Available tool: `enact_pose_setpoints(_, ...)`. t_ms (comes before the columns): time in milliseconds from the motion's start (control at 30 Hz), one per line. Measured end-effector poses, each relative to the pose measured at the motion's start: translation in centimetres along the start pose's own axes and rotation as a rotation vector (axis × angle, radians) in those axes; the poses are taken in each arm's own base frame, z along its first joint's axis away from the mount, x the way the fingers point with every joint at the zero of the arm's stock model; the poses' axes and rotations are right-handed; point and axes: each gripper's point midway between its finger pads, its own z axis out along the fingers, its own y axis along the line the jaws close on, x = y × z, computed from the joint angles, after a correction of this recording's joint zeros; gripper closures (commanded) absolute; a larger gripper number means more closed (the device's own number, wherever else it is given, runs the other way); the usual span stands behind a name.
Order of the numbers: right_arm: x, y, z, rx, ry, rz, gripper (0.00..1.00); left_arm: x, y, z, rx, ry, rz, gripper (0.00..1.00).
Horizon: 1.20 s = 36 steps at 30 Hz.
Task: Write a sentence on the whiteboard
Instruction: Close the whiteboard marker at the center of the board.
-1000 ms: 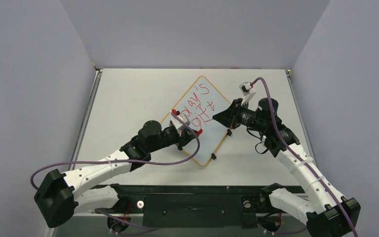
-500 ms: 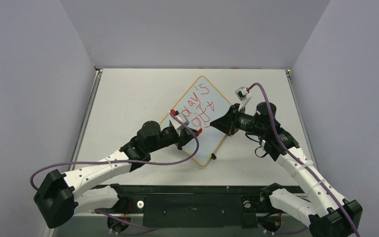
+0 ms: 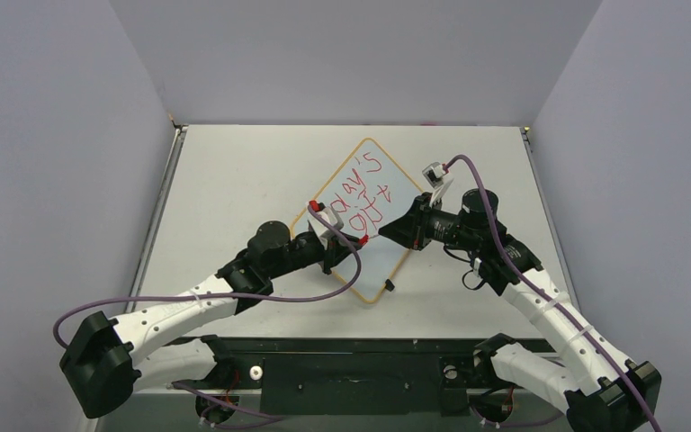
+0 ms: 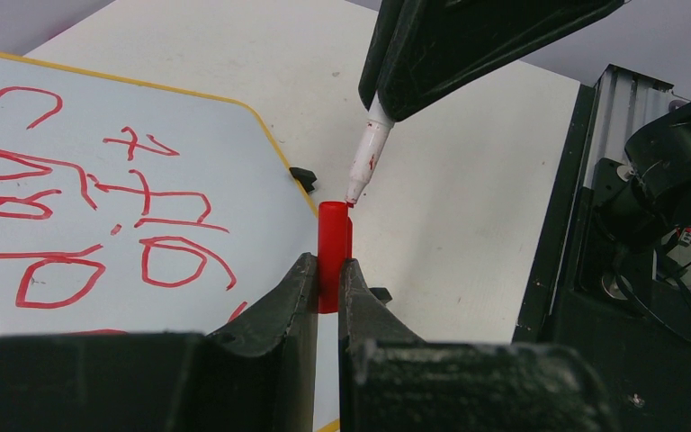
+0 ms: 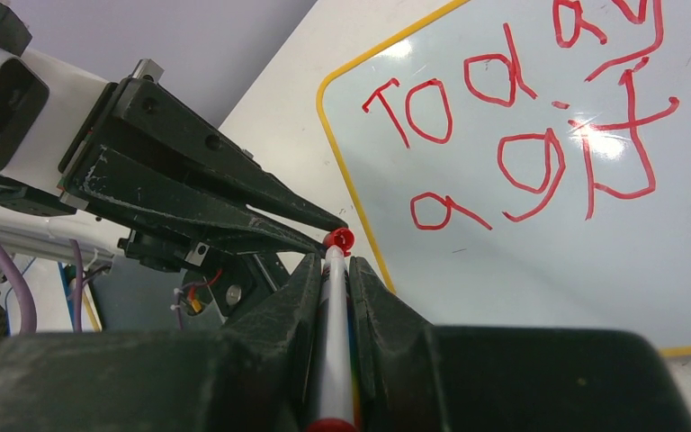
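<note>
Near glossy whiteboard (image 4: 234, 162): slim pen (image 4: 369, 153), tip at cylindrical red cap (image 4: 331, 252).

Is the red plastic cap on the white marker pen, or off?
Off. Left hand holds the red plastic cap; right hand holds the white marker pen, bare tip at the cap's mouth.

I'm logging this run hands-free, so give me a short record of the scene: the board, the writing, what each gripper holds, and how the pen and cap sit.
board: flat white whiteboard with thin tan-orange frame, lying cornerwise on the pale table
writing: red handwritten sentence, "Today's a gift", in two lines
left gripper: shut on a short red plastic cap, open end up
right gripper: shut on a slim white marker pen
pen and cap: tip at the cap's rim, not inserted
stage: writing present, pen not yet capped
</note>
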Motion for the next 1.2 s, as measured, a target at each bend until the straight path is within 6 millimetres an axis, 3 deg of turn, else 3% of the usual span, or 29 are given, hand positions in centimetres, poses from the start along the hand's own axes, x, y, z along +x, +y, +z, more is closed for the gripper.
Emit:
enact_pose_setpoints(567, -0.1, 0.2, 0.1, -0.003, -0.005, -0.007, 1.0, -0.2, -0.1, -0.1, 0.004, -0.005, 0.001, 1.0)
enact_pose_setpoints(1200, 1.4, 0.6, 0.7, -0.028, 0.044, -0.005, 1.0, -0.5, -0.5, -0.7, 0.022, -0.023, 0.01, 1.0)
